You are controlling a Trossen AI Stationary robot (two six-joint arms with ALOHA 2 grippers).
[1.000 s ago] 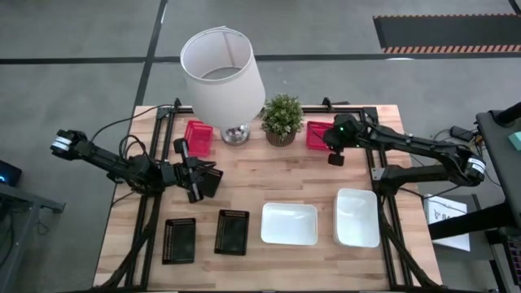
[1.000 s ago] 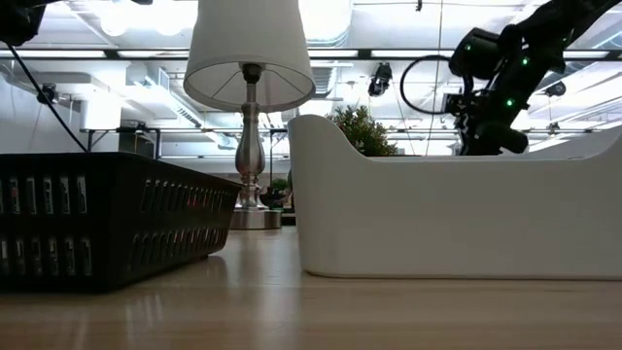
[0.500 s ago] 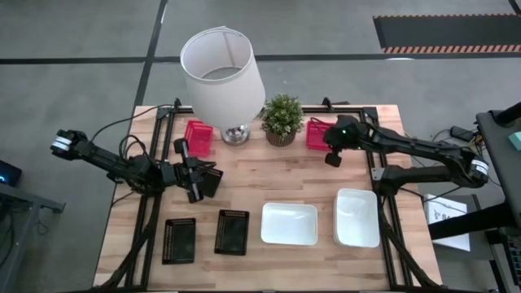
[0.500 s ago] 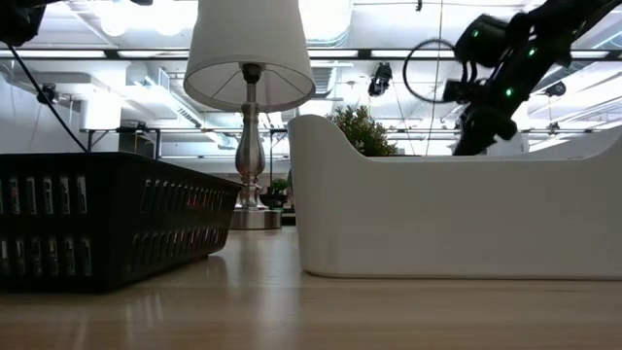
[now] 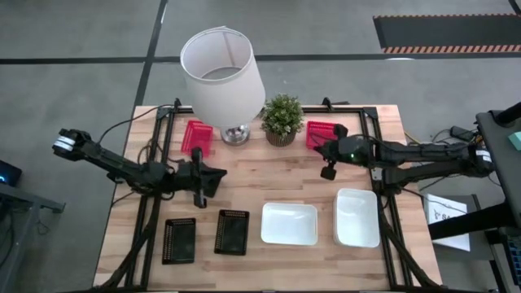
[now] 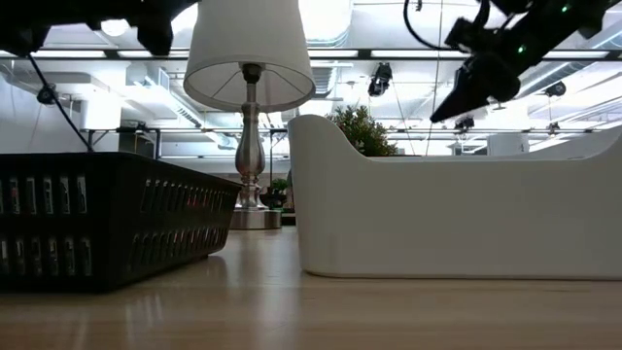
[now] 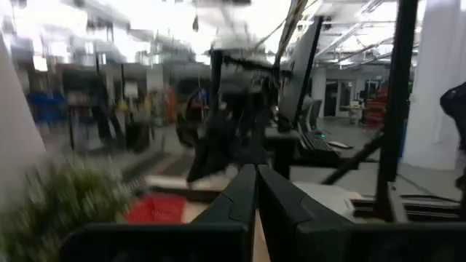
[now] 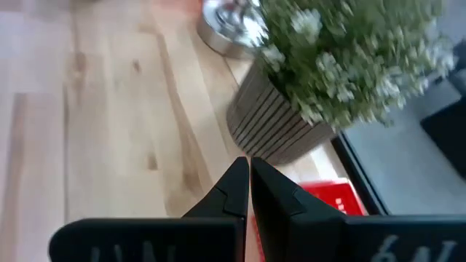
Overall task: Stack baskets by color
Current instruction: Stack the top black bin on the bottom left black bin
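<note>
Two red baskets stand at the back, one (image 5: 198, 137) left of the lamp and one (image 5: 322, 131) right of the plant. Two black baskets (image 5: 179, 240) (image 5: 232, 232) and two white baskets (image 5: 289, 224) (image 5: 358, 217) rest flat along the near edge. My right gripper (image 5: 319, 149) (image 8: 247, 166) hovers shut and holds nothing, just on the near side of the right red basket (image 8: 331, 196), tilted downward. My left gripper (image 5: 221, 172) (image 7: 255, 173) is shut, holds nothing and hangs over the table's left half, pointing toward the right.
A lamp with a white shade (image 5: 221, 73) and a potted plant (image 5: 282, 118) stand at the back centre between the red baskets. Bare wood (image 5: 269, 175) lies in the middle of the table. Black frame rails (image 5: 159, 146) run along both sides.
My right gripper has drawn back from over the right red basket toward the near edge, rising and swinging its fingers round. My left gripper has rolled about its own axis and sunk a little; it now shows at the top left of the low view.
</note>
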